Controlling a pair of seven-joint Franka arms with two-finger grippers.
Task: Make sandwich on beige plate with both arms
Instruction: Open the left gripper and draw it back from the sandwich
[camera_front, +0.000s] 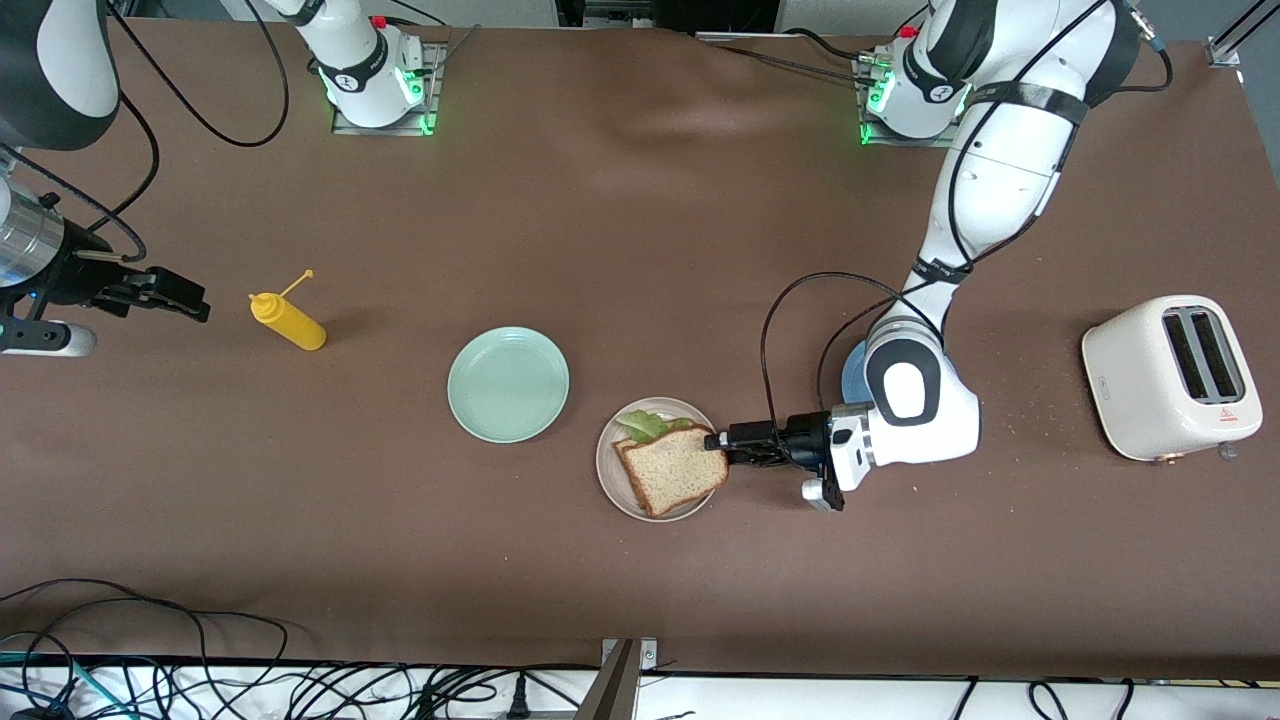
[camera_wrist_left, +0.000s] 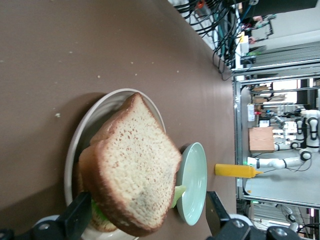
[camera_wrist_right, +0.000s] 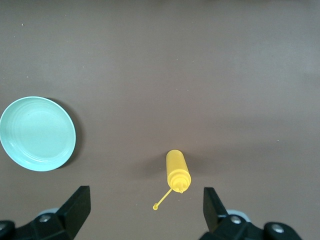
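The sandwich lies on the beige plate (camera_front: 606, 478) (camera_wrist_left: 80, 135). Its top bread slice (camera_front: 678, 468) (camera_wrist_left: 135, 165) rests tilted over the green lettuce (camera_front: 645, 425) (camera_wrist_left: 177, 192), and a lower slice shows only at its edge. My left gripper (camera_front: 715, 440) (camera_wrist_left: 147, 220) is low at the plate's rim on the left arm's side. It is open, with a corner of the top slice between its spread fingers (camera_wrist_left: 80, 216) and clear space on one side. My right gripper (camera_front: 190, 298) (camera_wrist_right: 145, 210) hangs open and empty over the table at the right arm's end.
A mint-green plate (camera_front: 508, 384) (camera_wrist_right: 37, 133) sits beside the beige one. A yellow mustard bottle (camera_front: 288, 322) (camera_wrist_right: 177, 171) lies toward the right arm's end. A blue plate (camera_front: 852, 375) is mostly hidden under the left arm. A white toaster (camera_front: 1170, 375) stands at the left arm's end.
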